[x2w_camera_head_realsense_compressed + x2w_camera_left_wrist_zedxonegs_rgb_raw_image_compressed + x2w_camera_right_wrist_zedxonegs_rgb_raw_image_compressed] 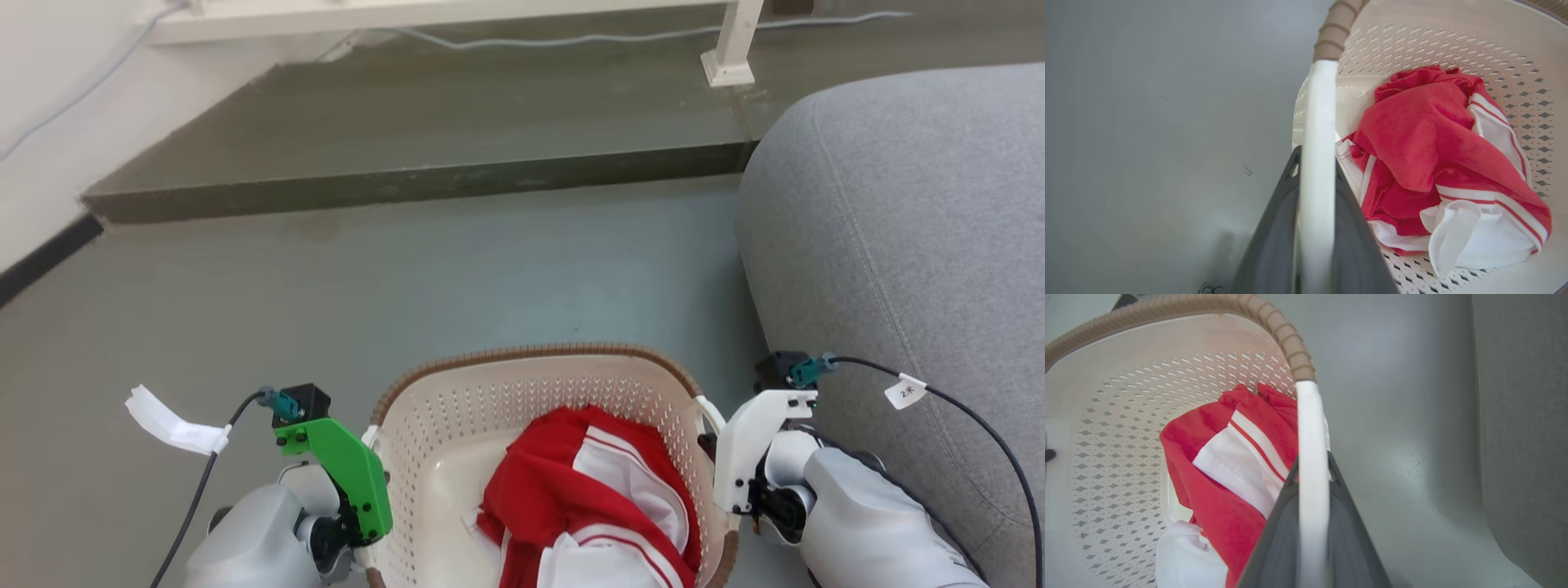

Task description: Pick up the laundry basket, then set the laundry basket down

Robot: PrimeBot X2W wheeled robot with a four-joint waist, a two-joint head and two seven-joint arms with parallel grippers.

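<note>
Curving down the right of the head view, a grey sofa (898, 204) borders the grey-green floor (408, 286); the laundry basket (457, 408) sits between the two arms, near the sofa, though whether its base touches the floor is hard to tell; a crumpled red and white garment (588, 490) lies inside it; the left gripper (1316, 161) has its dark fingers narrowed tight onto the white left handle (1318, 106), one finger on each side; the right gripper (1312, 467) is clamped likewise on the white right handle (1310, 416).
</note>
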